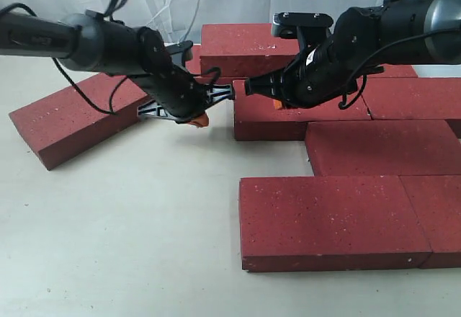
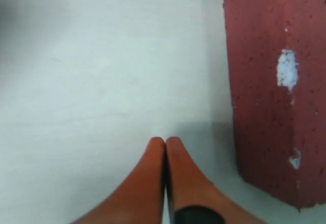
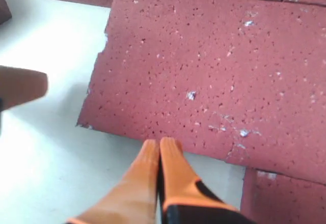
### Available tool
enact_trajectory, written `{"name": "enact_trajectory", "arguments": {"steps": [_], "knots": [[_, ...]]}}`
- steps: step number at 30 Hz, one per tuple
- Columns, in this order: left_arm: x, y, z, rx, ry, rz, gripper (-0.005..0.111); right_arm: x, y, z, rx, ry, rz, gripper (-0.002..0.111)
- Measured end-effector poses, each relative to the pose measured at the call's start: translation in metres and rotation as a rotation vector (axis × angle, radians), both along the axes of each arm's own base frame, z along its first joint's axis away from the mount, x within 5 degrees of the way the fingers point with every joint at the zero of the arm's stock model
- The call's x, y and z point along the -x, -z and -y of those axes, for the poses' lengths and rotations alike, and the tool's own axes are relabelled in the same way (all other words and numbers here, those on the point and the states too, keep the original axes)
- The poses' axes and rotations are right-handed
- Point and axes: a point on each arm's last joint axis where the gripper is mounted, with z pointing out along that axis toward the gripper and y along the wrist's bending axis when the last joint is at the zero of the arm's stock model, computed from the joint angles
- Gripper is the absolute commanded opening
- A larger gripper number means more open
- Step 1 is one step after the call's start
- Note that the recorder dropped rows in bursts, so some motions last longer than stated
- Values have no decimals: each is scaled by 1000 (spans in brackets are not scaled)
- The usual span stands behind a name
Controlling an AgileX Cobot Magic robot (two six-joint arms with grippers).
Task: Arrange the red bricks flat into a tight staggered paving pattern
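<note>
The left end effector (image 2: 165, 142) and right end effector (image 3: 160, 143), both pinched together and empty, sit at the middle-row brick (image 1: 288, 122)'s open end, clear of the brick. The next move is probably to bring in the askew brick (image 1: 75, 119) lying beyond that end.

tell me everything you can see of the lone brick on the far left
The lone brick is a dark-red rectangular slab, rough and matte with tiny pale specks. It lies flat on the pale table, at a slant to the other bricks and set apart from them. Its right end is hidden behind the left gripper, which is shut and holds nothing, so contact there cannot be told.
</note>
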Motion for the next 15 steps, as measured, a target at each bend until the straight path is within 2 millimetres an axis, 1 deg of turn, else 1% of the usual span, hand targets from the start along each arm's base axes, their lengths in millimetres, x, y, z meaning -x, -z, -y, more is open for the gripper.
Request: {"name": "enact_trajectory", "arguments": {"steps": [2,5,11,15], "knots": [[0,-12,-9,-21,13,-9,0,3,-4,1,-3,1,-17,-1],[5,-29,-20,-65,49,-30,0,9,-16,2,-6,-3,-28,-1],[27,-68,-32,-84,78,-2,0,26,-48,8,-11,-19,-45,-1],[45,-91,-41,-78,83,21,0,39,-65,13,-3,-33,-75,-1]]}}
